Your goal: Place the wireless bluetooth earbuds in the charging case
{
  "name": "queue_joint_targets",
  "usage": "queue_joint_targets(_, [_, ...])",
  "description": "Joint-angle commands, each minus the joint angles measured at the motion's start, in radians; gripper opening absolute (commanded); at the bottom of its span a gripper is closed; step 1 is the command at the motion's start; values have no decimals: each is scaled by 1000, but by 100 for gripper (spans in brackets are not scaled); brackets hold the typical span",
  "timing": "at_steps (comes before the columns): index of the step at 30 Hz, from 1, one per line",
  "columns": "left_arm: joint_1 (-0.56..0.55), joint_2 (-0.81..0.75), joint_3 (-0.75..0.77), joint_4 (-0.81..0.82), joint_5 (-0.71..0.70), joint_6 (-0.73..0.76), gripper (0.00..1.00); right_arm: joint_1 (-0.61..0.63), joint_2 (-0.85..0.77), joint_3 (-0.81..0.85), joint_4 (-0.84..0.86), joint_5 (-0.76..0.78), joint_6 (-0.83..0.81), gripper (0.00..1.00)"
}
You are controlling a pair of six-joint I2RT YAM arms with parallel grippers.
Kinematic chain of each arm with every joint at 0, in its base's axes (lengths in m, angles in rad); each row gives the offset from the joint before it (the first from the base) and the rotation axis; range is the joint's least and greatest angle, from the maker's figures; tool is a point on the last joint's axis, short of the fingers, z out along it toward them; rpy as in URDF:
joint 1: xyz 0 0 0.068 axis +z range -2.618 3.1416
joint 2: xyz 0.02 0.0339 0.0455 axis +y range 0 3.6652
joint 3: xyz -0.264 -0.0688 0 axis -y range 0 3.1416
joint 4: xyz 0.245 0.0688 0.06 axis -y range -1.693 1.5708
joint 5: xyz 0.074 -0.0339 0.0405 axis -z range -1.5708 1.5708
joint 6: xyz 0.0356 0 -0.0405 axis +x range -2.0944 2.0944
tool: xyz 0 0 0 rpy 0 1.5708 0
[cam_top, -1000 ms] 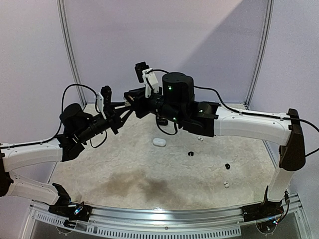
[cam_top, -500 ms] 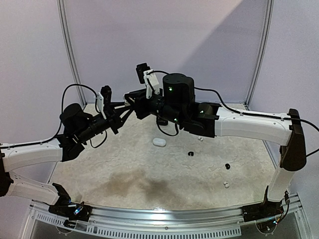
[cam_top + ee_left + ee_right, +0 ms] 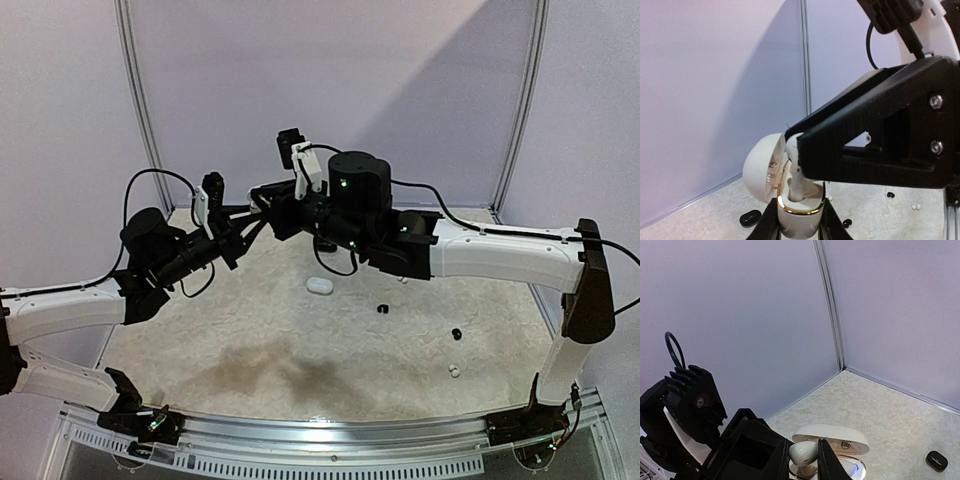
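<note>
— Where's the bud right now?
— I have a white earbud (image 3: 804, 452) pinched between my right fingers (image 3: 827, 462). Its lower end is down inside the open charging case (image 3: 797, 212), but I can't tell whether it's seated.
— And the case?
— My left fingers (image 3: 769, 226) are clamped on its sides, holding it up off the counter (image 3: 250, 340), toward the back. Its lid (image 3: 764, 167) is swung open.
— What's lying below?
— A closed white case (image 3: 319, 285) sits near the middle. One black bud (image 3: 381, 308) is just right of it and a second black bud (image 3: 456, 333) lies farther right. Nearer my right arm's base there's a small white bud (image 3: 454, 371).
</note>
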Motion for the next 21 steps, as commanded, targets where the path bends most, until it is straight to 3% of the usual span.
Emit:
queue_joint_targets(1, [2,-9,1,84,-30,6,0,6,5,-31,-49,-3,11,20])
queue_joint_targets(21, [2,-14,-6,63,38,-18,0,4,-6,18,-89,84,-37,28])
